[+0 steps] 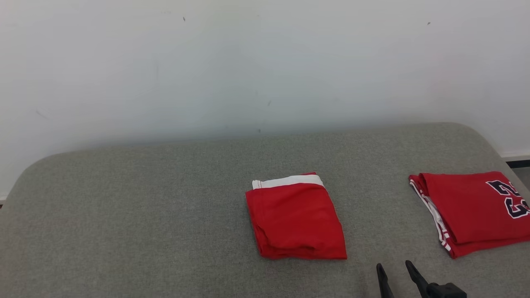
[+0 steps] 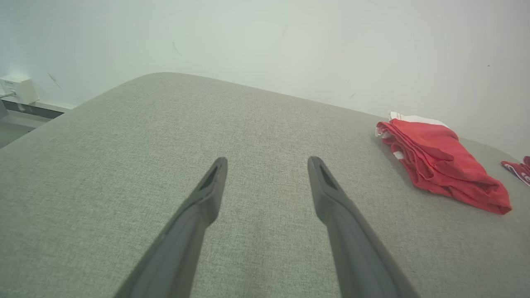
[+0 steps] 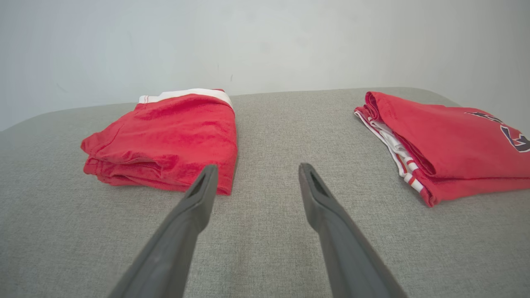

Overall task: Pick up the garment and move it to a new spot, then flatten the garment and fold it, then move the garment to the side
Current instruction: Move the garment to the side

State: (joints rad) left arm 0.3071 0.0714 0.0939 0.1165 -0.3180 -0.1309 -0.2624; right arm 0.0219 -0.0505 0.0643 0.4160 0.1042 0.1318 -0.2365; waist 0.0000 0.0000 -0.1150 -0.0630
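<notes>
Right gripper point(image 1: 393, 264) at lower right of head view, fingers spread, empty. Garment point(image 1: 296, 219), red with a white band, folded to a rough square at centre of the grey woven table point(image 1: 145, 215). Folded red numbered jersey point(image 1: 472, 211) at right edge, well apart. Left wrist view: left gripper point(image 2: 268, 159) released over the weave, garment at right. Right wrist view: garment upper left, jersey upper right.

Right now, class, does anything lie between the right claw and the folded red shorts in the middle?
Nothing visible does. The open right claw is just short of the shorts, with bare grey cushion between them. The jersey lies apart, off to the right.
</notes>
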